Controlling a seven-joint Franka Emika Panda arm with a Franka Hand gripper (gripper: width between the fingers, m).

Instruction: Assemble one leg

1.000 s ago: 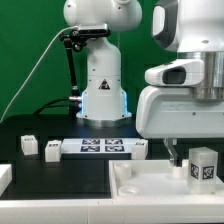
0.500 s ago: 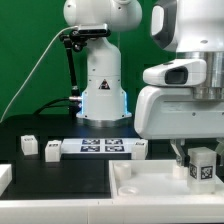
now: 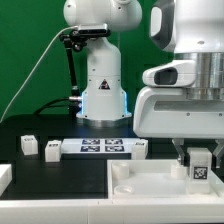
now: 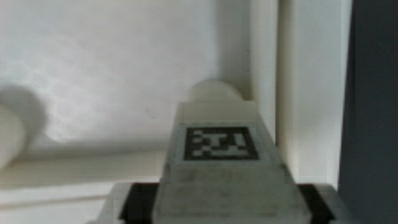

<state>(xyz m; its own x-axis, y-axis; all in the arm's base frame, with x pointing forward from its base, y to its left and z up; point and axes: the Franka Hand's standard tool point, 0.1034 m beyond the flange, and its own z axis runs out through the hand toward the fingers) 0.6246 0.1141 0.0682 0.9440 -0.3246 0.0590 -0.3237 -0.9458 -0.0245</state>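
My gripper (image 3: pixel 200 160) is shut on a leg (image 3: pixel 200 166), a small white block with a black-and-white tag facing the camera. It holds the leg upright low over the near right corner of the large white tray-like part (image 3: pixel 150 190). In the wrist view the leg (image 4: pixel 221 150) fills the middle, tag up, with a dark finger pad (image 4: pixel 132 200) on each side and its tip near the tray's raised rim (image 4: pixel 267 60). Two more legs (image 3: pixel 28 146) (image 3: pixel 52 151) stand on the black table at the exterior view's left.
The marker board (image 3: pixel 104 147) lies on the table in the middle, with another small white block (image 3: pixel 141 148) at its right end. The robot's white base (image 3: pixel 103 85) stands behind it. A white part's corner (image 3: pixel 4 178) shows at the left edge.
My gripper has closed on the leg at the tray's right corner. The tray has also shifted slightly left.
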